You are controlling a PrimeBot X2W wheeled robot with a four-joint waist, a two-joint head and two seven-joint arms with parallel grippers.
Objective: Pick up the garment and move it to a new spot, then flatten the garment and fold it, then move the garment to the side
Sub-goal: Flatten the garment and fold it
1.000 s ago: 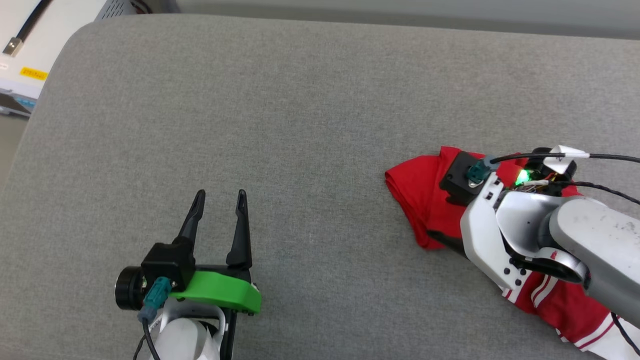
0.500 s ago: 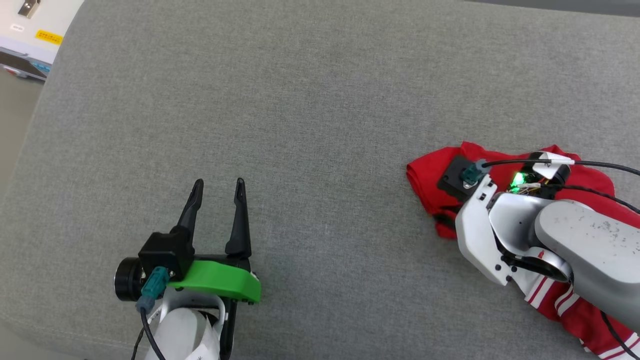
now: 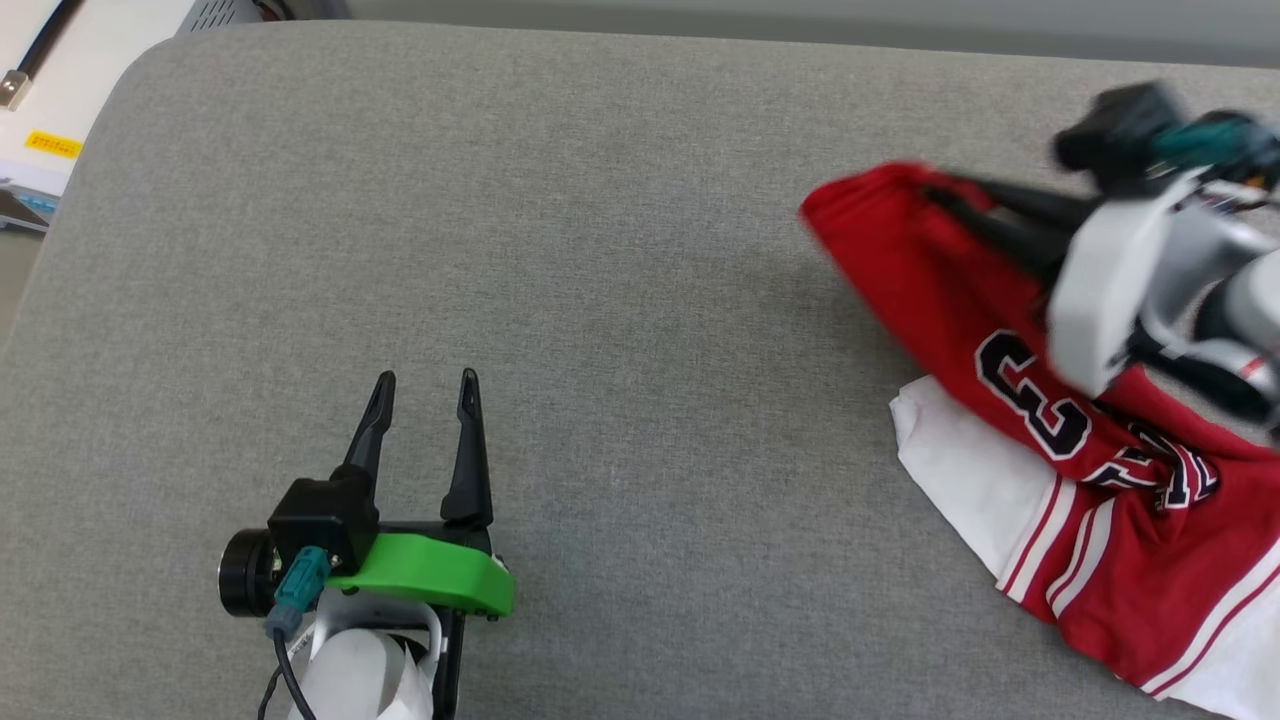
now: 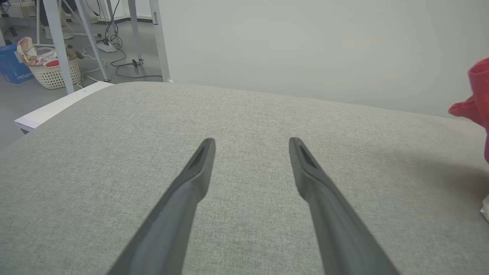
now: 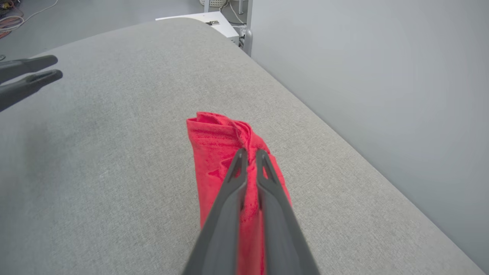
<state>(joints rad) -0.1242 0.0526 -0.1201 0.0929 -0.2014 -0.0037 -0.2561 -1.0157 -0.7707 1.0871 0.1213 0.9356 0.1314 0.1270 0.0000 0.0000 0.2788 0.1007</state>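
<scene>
The garment (image 3: pixel 1110 520), a red jersey with white sleeves, striped trim and a black number print, lies at the right of the grey cushion (image 3: pixel 600 250). Its upper red edge is lifted off the cushion. My right gripper (image 3: pixel 935 195) is shut on that bunched red edge of the garment (image 5: pixel 221 145), fingertips pinching the fold in the right wrist view. My left gripper (image 3: pixel 425 385) hovers open over bare cushion at the lower left, far from the garment (image 4: pixel 475 99), with nothing between its fingers (image 4: pixel 198 164).
The cushion's rounded left edge (image 3: pixel 80 200) drops to a white unit (image 3: pixel 50 110) at the top left. A pale wall (image 5: pixel 363 76) runs behind the cushion's far edge. Table legs, cables and a white basket (image 4: pixel 49 67) stand on the floor beyond.
My right gripper has closed on the garment's red edge and lifted it up and away, unrolling the cloth so the number print shows. The head camera shifted. The left gripper stayed open.
</scene>
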